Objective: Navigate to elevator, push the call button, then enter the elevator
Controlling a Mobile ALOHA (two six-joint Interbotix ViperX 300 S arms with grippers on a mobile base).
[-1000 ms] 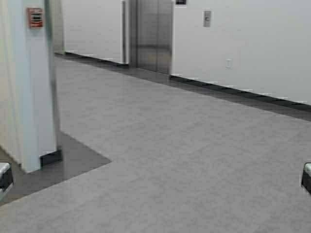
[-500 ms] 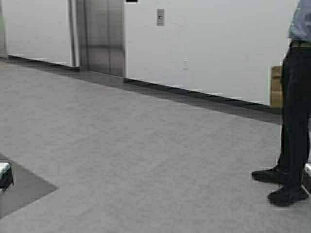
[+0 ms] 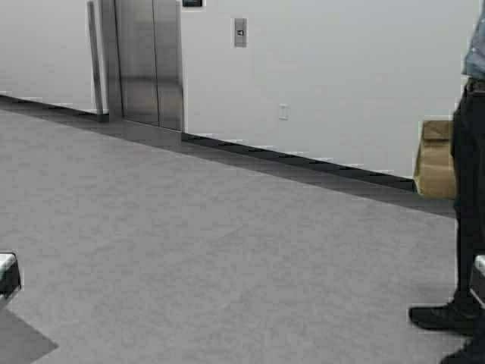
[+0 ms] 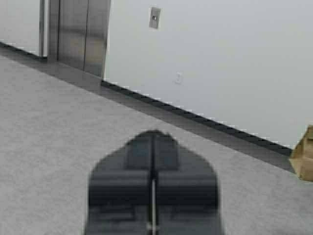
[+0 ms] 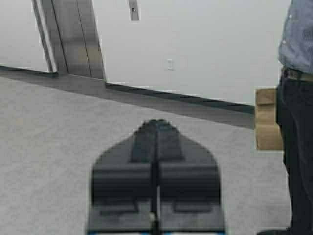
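The elevator (image 3: 148, 61) has brushed steel doors, shut, at the far left of the back wall; it also shows in the left wrist view (image 4: 80, 32) and the right wrist view (image 5: 76, 36). The call button (image 3: 240, 32) is a small grey plate on the white wall right of the doors, also in the left wrist view (image 4: 154, 17) and the right wrist view (image 5: 133, 10). My left gripper (image 4: 153, 134) is shut and empty above the floor. My right gripper (image 5: 156, 123) is shut and empty. Both arms stay parked at the lower edges of the high view.
A person in dark trousers (image 3: 470, 189) and black shoes stands at the right edge, close to my right arm. A brown paper bag (image 3: 436, 159) hangs at the person's side. A small white wall plate (image 3: 283, 111) is below the button. Grey floor (image 3: 227, 250) lies between me and the wall.
The robot has moved and turned right: the pillar has left the view, the elevator and button have shifted left, and the person and paper bag have come into view on the right.
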